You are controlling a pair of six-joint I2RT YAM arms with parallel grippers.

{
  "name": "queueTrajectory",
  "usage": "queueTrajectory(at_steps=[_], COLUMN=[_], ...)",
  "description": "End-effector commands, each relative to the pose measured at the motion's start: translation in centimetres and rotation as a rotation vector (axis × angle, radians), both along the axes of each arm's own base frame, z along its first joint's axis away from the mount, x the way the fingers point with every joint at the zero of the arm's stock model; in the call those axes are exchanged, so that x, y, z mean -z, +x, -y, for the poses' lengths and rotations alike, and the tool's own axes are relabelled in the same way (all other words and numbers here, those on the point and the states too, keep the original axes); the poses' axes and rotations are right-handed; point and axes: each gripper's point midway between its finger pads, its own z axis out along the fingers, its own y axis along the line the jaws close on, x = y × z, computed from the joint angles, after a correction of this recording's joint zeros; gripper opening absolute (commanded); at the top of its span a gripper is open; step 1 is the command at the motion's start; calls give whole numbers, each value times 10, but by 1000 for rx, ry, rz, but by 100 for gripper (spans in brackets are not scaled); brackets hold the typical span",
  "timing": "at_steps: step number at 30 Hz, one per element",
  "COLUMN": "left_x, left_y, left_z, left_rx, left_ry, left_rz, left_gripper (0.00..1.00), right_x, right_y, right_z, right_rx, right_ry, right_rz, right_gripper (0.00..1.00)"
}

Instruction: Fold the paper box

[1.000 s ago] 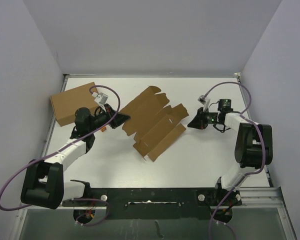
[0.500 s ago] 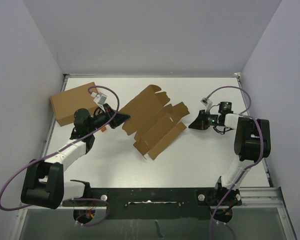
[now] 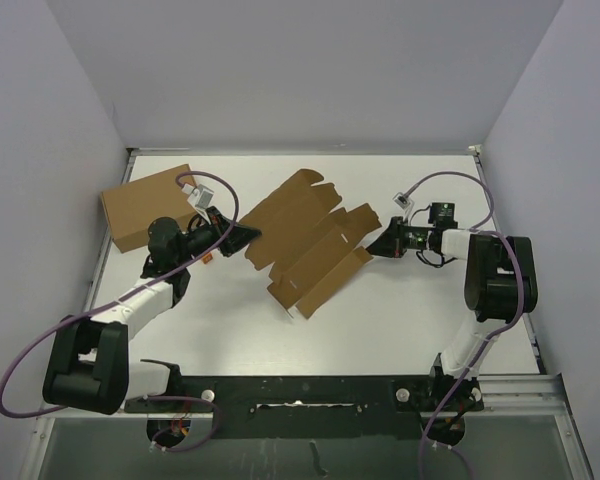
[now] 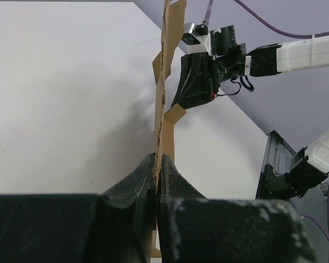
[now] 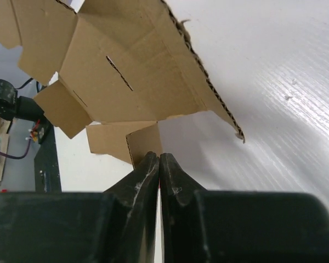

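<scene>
**Right claw reaches the box**

The left claw (image 3: 246,236) is clamped on the near edge of the box (image 3: 305,245), a flat, unfolded sheet of brown corrugated card with slots and tabs, lying between both claws. The right claw (image 3: 375,247), shut and empty, has moved in. Its tips now meet a small tab, so folding can probably start.

We've got the left arm (image 3: 130,305) stretched high and forward, angling right, with the left claw (image 3: 248,236) pinched tight on the edge of the paper box (image 3: 305,245). The right arm (image 3: 495,275) is folded up, forearm pointing left. The right claw (image 3: 373,249) is squeezed closed, tips right at a flap.
</scene>
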Motion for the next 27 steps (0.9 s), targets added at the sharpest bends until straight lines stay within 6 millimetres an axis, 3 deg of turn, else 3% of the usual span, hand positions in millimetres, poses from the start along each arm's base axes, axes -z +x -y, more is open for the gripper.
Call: queueTrajectory(at_steps=[1,16,27], left_x=[-12,0,13], left_y=[3,7,12], left_z=[0,-1,-6], left_rx=[4,-1,-26], left_ry=[-17,-10,-16], left_rz=[71,62,44], left_gripper=[0,0,0], right_x=[-25,9,26], right_y=[-2,-4,-9], right_z=[-10,-12,-18], right_rx=[-43,-9,-2], right_ry=[83,32,22], right_rz=[45,-73,-140], right_gripper=[8,33,40])
